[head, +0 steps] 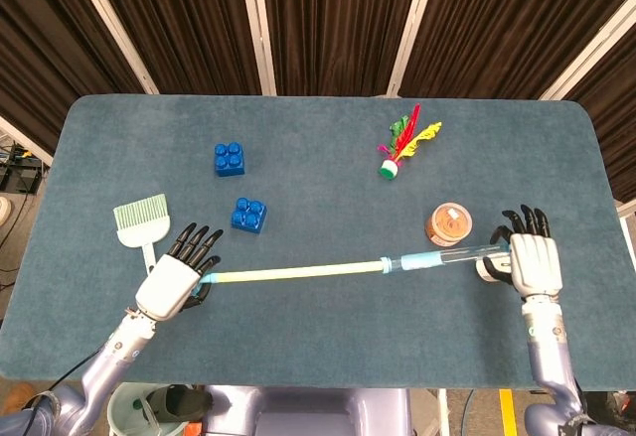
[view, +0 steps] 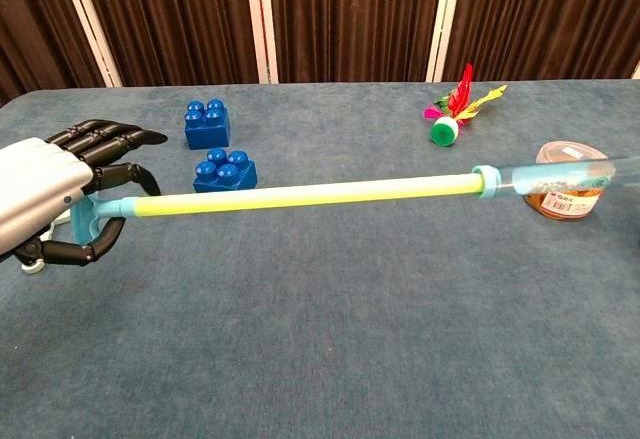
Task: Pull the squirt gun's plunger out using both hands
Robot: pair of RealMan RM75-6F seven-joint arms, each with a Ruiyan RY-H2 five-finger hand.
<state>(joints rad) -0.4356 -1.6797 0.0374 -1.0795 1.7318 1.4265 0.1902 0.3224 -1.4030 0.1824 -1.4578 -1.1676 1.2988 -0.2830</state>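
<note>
Two hands share one squirt gun: the left hand grips the plunger handle at near left, the right hand holds the clear barrel at right. Two blue blocks lie far left, one orange jar behind the barrel, one shuttlecock, one brush.

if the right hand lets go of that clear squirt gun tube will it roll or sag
Probably both. The clear tube is round and smooth, so it would likely roll on the table. The long thin yellow plunger rod looks slender, so, held only by the left hand, it may droop; the right hand supports the far end.
</note>
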